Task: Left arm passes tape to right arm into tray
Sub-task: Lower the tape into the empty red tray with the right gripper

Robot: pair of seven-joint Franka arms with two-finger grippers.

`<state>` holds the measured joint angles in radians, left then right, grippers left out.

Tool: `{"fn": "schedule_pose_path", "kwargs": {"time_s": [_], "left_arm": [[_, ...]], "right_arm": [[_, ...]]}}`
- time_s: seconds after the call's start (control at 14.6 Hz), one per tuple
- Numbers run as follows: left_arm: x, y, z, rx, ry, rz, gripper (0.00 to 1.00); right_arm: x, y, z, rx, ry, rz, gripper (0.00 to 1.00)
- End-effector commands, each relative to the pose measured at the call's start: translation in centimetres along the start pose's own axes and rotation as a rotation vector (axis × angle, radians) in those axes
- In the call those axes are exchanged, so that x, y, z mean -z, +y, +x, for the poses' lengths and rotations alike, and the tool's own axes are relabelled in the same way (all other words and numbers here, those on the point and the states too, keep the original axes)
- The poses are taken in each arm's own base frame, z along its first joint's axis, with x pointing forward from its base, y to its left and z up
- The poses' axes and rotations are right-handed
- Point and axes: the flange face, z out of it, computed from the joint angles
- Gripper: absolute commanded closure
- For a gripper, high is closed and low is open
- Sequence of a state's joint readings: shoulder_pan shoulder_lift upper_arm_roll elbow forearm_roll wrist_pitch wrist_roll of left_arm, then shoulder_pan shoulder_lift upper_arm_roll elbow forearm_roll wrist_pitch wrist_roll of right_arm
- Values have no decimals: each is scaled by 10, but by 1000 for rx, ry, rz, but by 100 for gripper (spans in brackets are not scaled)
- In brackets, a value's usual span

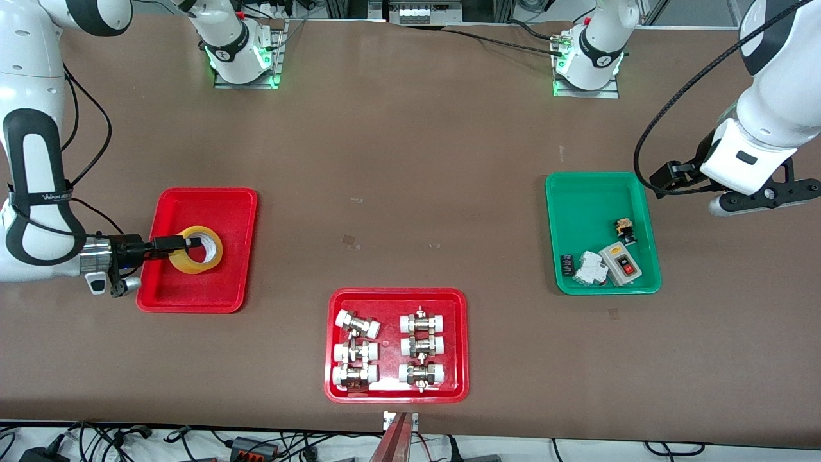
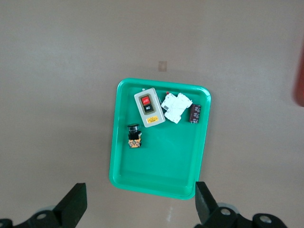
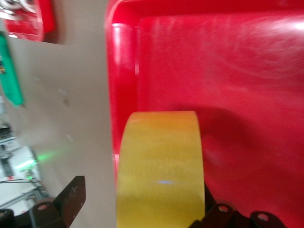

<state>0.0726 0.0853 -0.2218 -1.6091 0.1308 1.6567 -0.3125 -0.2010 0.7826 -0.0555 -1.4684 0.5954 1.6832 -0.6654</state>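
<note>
The yellow tape (image 1: 195, 249) rests tilted in the plain red tray (image 1: 211, 205), at the right arm's end of the table. My right gripper (image 1: 174, 244) reaches low into that tray and stands open around the roll. In the right wrist view the tape (image 3: 161, 166) fills the space between the jaws, with a clear gap beside one finger (image 3: 71, 197); the tray floor (image 3: 237, 71) lies under it. My left gripper (image 1: 760, 199) hangs open and empty over the table beside the green tray (image 1: 580, 199). The left wrist view shows its fingers (image 2: 73, 204) spread wide.
The green tray (image 2: 156, 166) holds a grey switch box (image 2: 148, 108), a white part (image 2: 175, 107) and small pieces. A second red tray (image 1: 337, 301) with metal pipe fittings (image 1: 388, 350) sits near the front edge. Brown tabletop lies between the trays.
</note>
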Motion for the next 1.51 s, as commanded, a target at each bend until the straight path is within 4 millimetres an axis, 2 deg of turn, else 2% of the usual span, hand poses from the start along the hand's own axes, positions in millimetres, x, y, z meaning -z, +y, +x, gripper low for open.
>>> {"fn": "schedule_pose_path", "kwargs": {"time_s": [0.0,0.27,0.55,0.68,0.96,1.1,1.3,1.44], "left_arm": [[7,-1,0,-32,18,12,0],[6,-2,0,-28,11,11,0],[6,-2,-1,-23,8,11,0],[5,-1,-2,-25,6,11,0],[5,-2,-2,-23,6,11,0],[5,-3,-1,-22,6,11,0],[5,-3,-1,-22,6,11,0],[6,-2,-1,-23,8,11,0]], "right_arm": [[-2,-17,11,66,-32,-135,0],[-2,-31,20,127,-71,-270,0],[-4,-61,38,240,-98,-470,0],[-5,-66,40,260,-114,-502,0],[-14,-60,36,262,-136,-491,0],[-21,-64,39,355,-170,-507,0],[-12,-66,48,498,-207,-645,0],[-11,-90,54,544,-221,-688,0]]}}
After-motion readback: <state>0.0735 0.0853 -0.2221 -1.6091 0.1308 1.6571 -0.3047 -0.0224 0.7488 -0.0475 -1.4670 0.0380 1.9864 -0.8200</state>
